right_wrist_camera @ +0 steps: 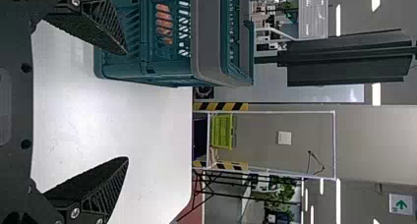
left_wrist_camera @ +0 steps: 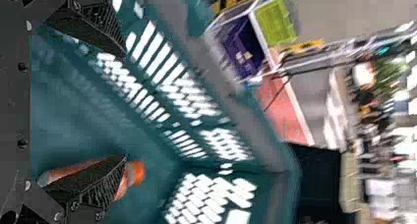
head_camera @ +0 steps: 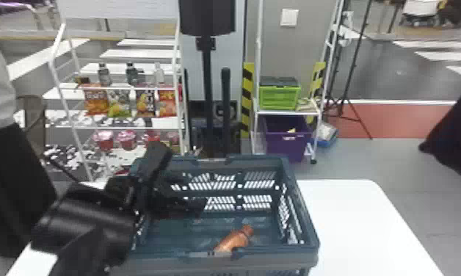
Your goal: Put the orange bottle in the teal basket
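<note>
In the head view my left gripper (head_camera: 189, 194) reaches over the left part of the teal basket (head_camera: 299, 216). The orange bottle (head_camera: 233, 240) lies on its side on the basket floor near the front wall, to the right of that gripper and apart from it. In the left wrist view the left gripper (left_wrist_camera: 123, 106) is open with nothing held, and the bottle (left_wrist_camera: 134, 173) lies beyond one finger, partly hidden by it. My right gripper (right_wrist_camera: 127, 106) is open and idle beside the basket (right_wrist_camera: 172, 69), over the white table; the bottle (right_wrist_camera: 163, 25) shows through the basket's slots.
The white table (head_camera: 351, 220) extends right of the basket. Behind stand a rack (head_camera: 127, 128) with snacks, drinks and cups, a dark pole stand (head_camera: 207, 91), and a shelf with a green crate (head_camera: 279, 97) and a purple bin (head_camera: 286, 143).
</note>
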